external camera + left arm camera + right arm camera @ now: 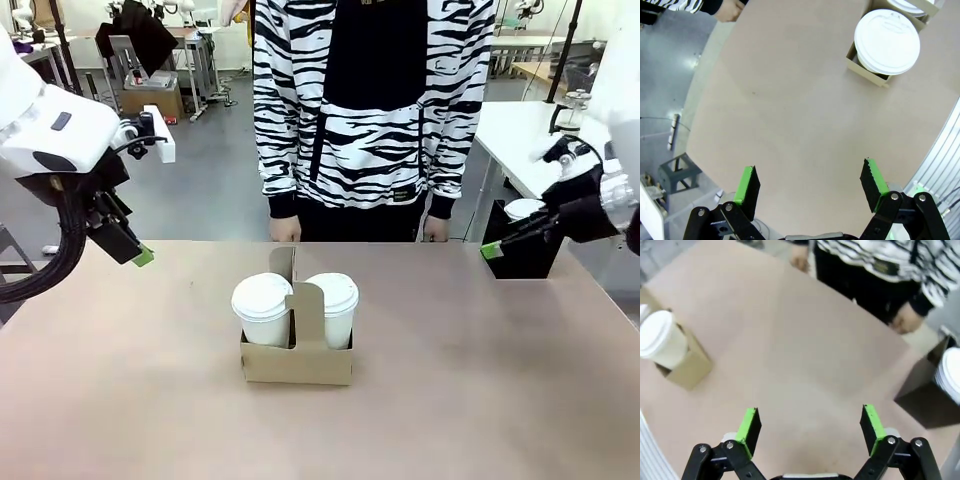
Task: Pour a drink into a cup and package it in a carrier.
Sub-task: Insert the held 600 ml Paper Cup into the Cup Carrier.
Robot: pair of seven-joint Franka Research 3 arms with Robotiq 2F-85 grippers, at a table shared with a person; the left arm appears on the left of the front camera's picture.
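Two white paper cups with white lids, one [262, 310] on the left and one [333, 305] on the right, stand in the brown cardboard carrier [296, 362] at the table's middle, either side of its upright handle. My left gripper [140, 255] hangs open above the table's far left edge, well away from the carrier. In the left wrist view the gripper [810, 185] holds nothing, and a lidded cup [886, 41] in the carrier [865, 70] sits far ahead. My right gripper [492, 250] is open at the far right. The right wrist view has that gripper [810, 430] empty, with a cup [660, 340] and the carrier [687, 367] at left.
A person in a striped top stands at the far side, hands [285, 230] resting at the table's edge. A black box [525, 255] holding white lids [950, 372] stands at the far right corner, close to my right gripper. Bare tabletop [480, 400] surrounds the carrier.
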